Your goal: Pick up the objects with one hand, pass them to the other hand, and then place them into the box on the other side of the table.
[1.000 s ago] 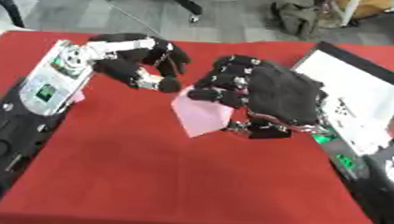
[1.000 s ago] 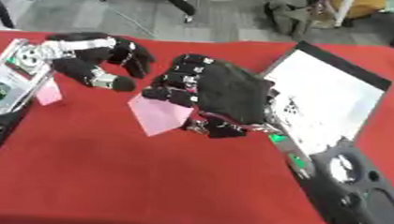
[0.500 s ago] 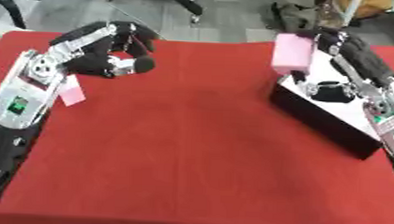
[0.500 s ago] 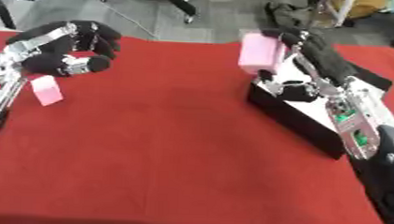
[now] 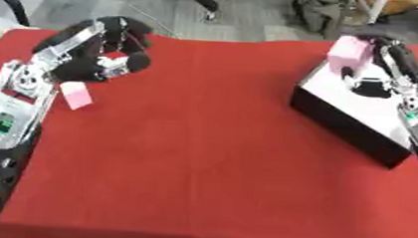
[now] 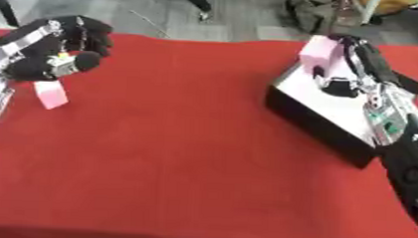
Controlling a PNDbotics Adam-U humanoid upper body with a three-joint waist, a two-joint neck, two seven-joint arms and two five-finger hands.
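My right hand (image 5: 399, 60) is shut on a pink block (image 5: 348, 52) and holds it just above the far end of the box (image 5: 336, 114). This box has black walls and a white inside and stands at the right of the red table. My left hand (image 5: 106, 50) hovers at the far left with its fingers curled and nothing in them. A second, small pink piece (image 5: 76, 95) lies flat on the cloth just in front of that hand, apart from it.
The red cloth (image 5: 194, 155) covers the whole table, whose far edge runs along the top of the view. Beyond it are grey floor, chair legs and a dark bag (image 6: 312, 7). My forearms run down both side edges.
My right hand has carried the pink block from the table's middle to the right, over the box. My left hand has drawn back to the far left. The view has hardly shifted.
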